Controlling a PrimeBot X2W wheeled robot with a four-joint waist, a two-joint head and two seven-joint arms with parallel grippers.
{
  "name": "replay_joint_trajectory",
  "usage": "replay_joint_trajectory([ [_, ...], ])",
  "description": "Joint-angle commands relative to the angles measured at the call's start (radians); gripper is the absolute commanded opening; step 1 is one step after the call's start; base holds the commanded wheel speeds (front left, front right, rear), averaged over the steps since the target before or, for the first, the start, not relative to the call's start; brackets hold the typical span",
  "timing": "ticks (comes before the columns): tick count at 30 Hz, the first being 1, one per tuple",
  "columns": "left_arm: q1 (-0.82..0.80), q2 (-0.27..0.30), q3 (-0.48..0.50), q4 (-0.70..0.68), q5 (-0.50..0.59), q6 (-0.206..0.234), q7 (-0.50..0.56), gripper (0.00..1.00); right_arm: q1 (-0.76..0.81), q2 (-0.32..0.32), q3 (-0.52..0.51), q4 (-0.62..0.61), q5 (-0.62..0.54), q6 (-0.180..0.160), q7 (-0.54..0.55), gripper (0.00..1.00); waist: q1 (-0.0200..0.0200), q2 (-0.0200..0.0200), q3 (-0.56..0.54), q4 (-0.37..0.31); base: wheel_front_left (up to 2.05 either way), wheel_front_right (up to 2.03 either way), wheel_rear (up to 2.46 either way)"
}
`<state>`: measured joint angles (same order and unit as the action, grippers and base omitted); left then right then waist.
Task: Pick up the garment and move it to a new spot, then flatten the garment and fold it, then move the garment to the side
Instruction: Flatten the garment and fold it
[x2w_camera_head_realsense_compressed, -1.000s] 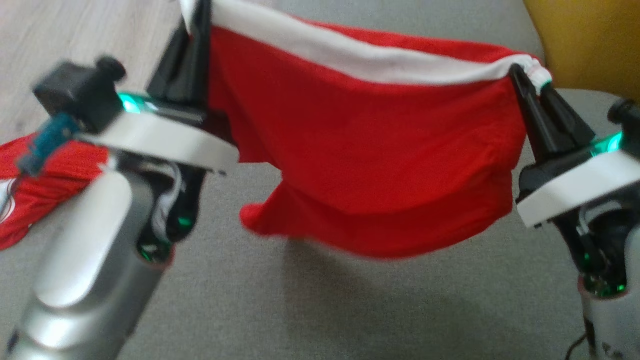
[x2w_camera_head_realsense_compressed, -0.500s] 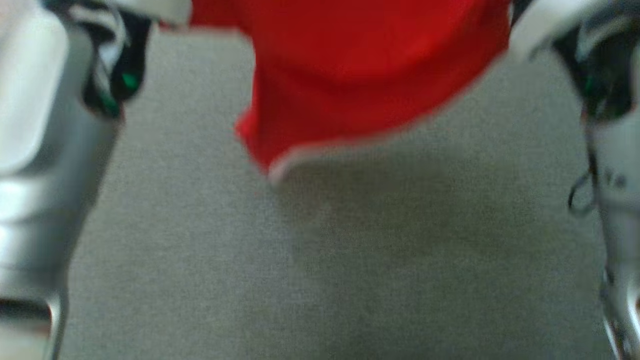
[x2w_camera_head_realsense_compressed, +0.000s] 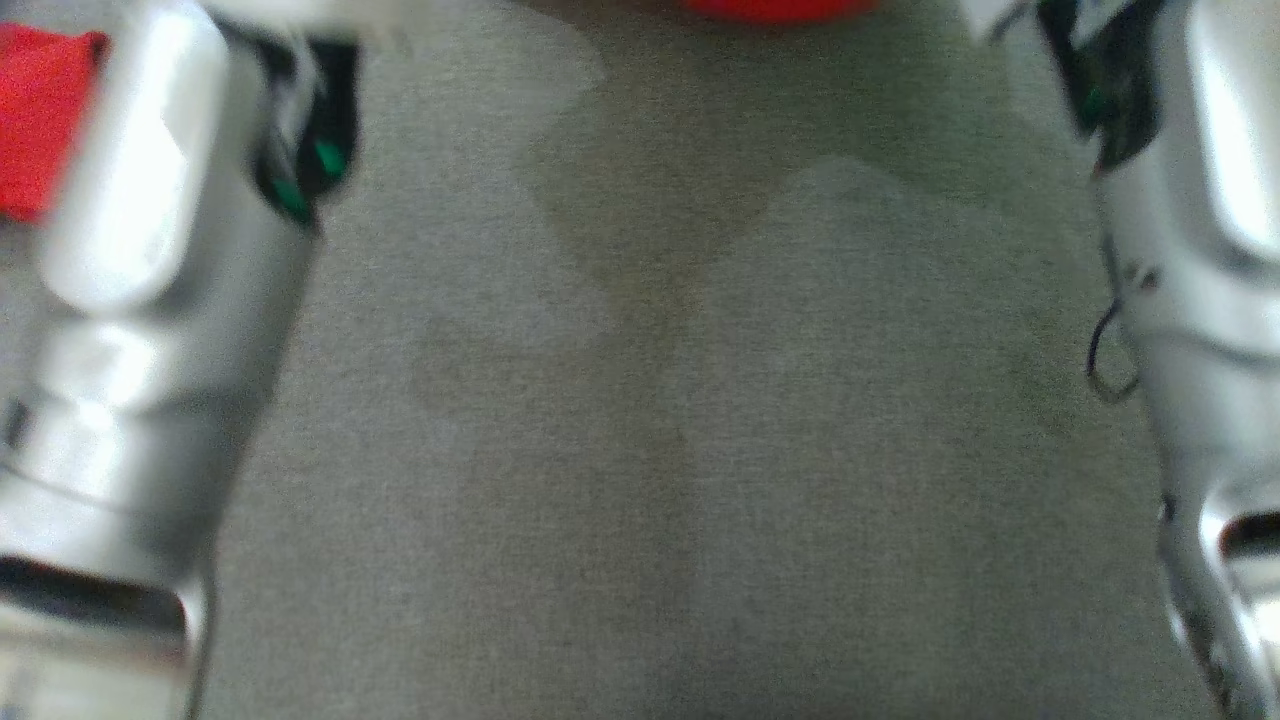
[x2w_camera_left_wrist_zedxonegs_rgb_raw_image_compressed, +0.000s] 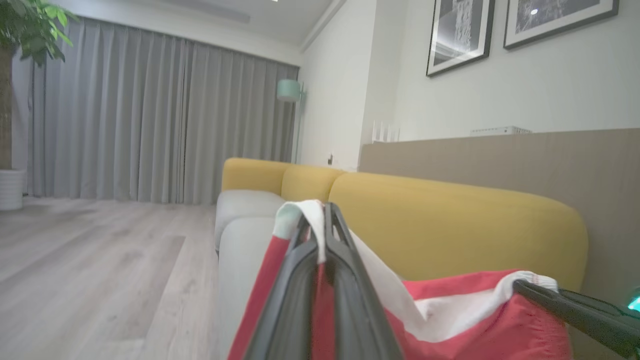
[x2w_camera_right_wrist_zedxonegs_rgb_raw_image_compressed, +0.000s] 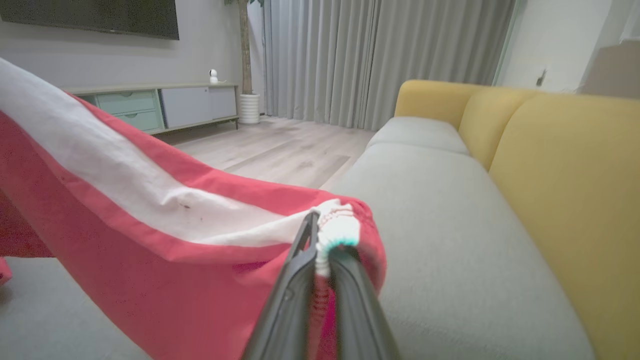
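Left gripper (x2w_camera_left_wrist_zedxonegs_rgb_raw_image_compressed: 320, 222): fingers pressed together on one end of the white band of the red garment (x2w_camera_left_wrist_zedxonegs_rgb_raw_image_compressed: 450, 320). Right gripper (x2w_camera_right_wrist_zedxonegs_rgb_raw_image_compressed: 318, 240): pinching the band's other end, cloth bunched at my tips. Garment hangs stretched between both grippers, above the grey sofa seat (x2w_camera_right_wrist_zedxonegs_rgb_raw_image_compressed: 450, 215), in front of the yellow backrest (x2w_camera_right_wrist_zedxonegs_rgb_raw_image_compressed: 565, 175). Whether the hem touches the seat: cannot tell.

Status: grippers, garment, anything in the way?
Left gripper shut on garment waistband. Right gripper shut on its other end. Garment stretched over sofa. Nothing seen blocking.
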<state>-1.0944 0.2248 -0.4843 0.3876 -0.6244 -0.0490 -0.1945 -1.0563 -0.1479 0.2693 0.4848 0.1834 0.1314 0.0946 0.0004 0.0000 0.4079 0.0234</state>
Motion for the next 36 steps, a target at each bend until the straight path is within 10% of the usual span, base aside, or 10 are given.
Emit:
replay_joint_trajectory([
  [1,0.032,0.025,0.017,-0.027,-0.004,-0.01,-0.02,0.0,0.055,0.02,0.008,-0.019,0.005,-0.001,-0.033,0.0,-0.0004,0.0,-0.003,0.02,0.0,0.0,0.0],
  [11,0.417,0.033,0.068,-0.259,0.04,-0.015,-0.067,0.0,0.417,0.024,-0.011,-0.109,0.048,-0.001,-0.168,0.0,-0.0004,0.0,-0.101,0.03,0.0,0.0,0.0],
  [23,1.021,0.021,0.103,-0.678,0.122,0.072,-0.067,0.0,0.989,0.065,-0.151,-0.538,0.07,-0.001,-0.116,0.0,-0.0004,0.0,-0.339,0.034,0.0,0.0,0.0],
  [36,1.129,0.063,0.072,-0.69,0.142,0.093,-0.024,0.0,1.248,0.095,-0.149,-0.722,0.052,-0.001,0.044,0.0,-0.0004,0.0,-0.317,0.006,0.0,0.0,0.0],
])
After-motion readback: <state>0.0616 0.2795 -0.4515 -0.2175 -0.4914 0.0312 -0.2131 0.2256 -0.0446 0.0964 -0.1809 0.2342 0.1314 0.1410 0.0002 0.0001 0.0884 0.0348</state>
